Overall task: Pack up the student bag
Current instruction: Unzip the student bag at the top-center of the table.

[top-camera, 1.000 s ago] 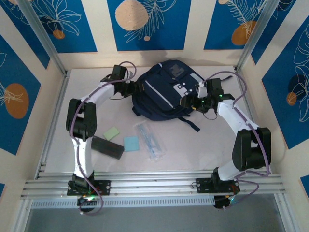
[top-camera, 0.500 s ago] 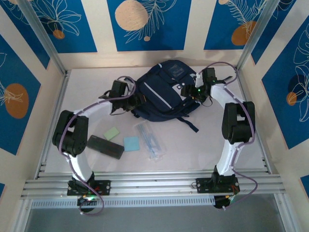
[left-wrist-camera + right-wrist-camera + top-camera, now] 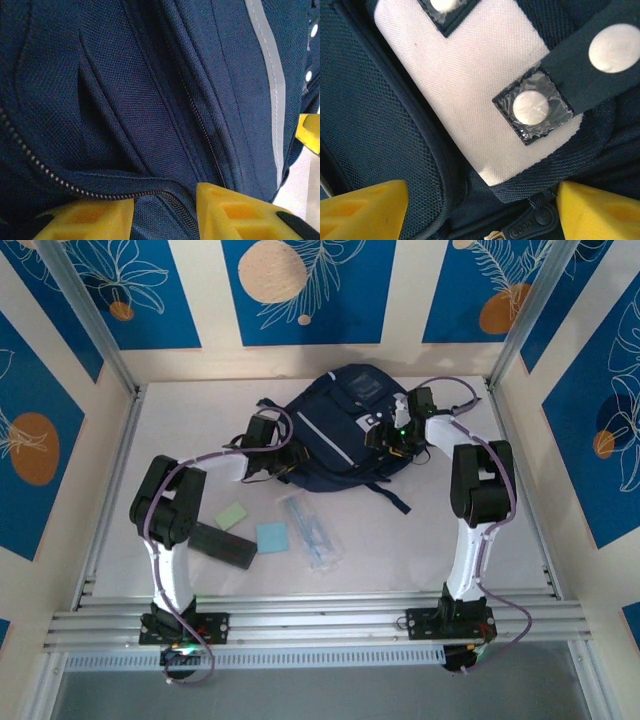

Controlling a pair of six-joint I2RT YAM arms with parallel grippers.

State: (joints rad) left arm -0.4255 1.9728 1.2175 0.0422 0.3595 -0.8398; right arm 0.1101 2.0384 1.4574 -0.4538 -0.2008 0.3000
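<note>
Student bag (image 3: 335, 435), one, lies on the counter (image 3: 420, 540) between two hands. Left hand (image 3: 164, 214) is narrow around its zipper (image 3: 165, 202); I cannot tell whether it grips. Right hand (image 3: 479, 207) gapes wide below the white patch (image 3: 470, 100). In front of the left hand lie one green sticky pad (image 3: 232, 516), one blue sticky pad (image 3: 271, 536), one black case (image 3: 222, 544) and one clear packet (image 3: 310, 530).

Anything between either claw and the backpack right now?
Nothing visible. The left claw is right up against the backpack fabric by a zipper. The right claw sits close over the white patch, fingers spread.
</note>
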